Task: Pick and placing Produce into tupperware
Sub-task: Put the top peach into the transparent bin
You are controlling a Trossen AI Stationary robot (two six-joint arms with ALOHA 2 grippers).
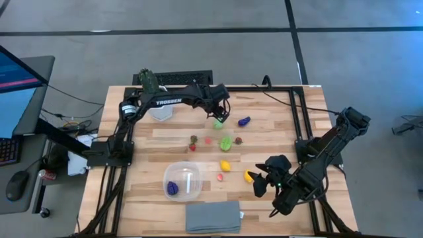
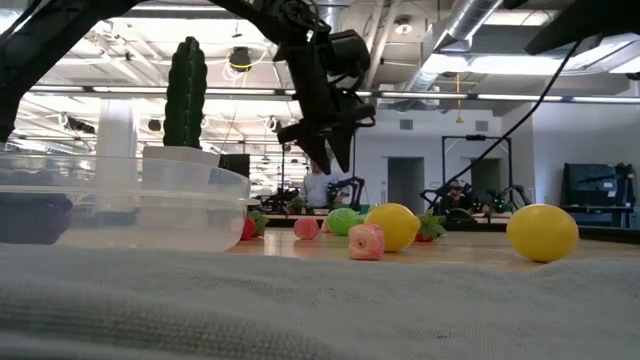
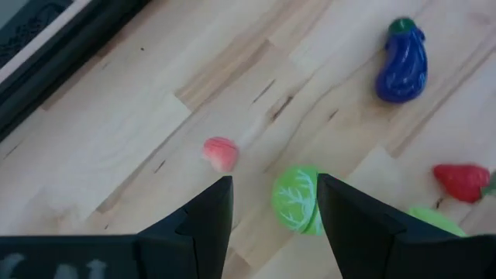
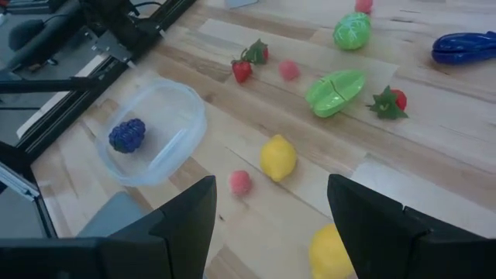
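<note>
My left gripper (image 1: 221,116) is open and hangs above the table's far middle, over a round green cabbage piece (image 3: 297,200) that shows between its fingers. In the low view this gripper (image 2: 328,158) is well above the produce. A purple eggplant (image 1: 244,121) lies to its right and a pink piece (image 3: 220,153) is close by. The clear tupperware (image 1: 183,180) sits near the front edge with a purple berry (image 4: 127,135) inside. My right gripper (image 1: 259,178) is open at the front right, above a yellow lemon (image 4: 333,252).
More produce lies mid-table: a second lemon (image 1: 225,165), a pink piece (image 1: 219,177), a green leafy piece (image 1: 227,142) and strawberries (image 4: 248,66). A folded grey cloth (image 1: 213,217) lies at the near edge. A cactus (image 1: 149,82) in a white pot stands far left.
</note>
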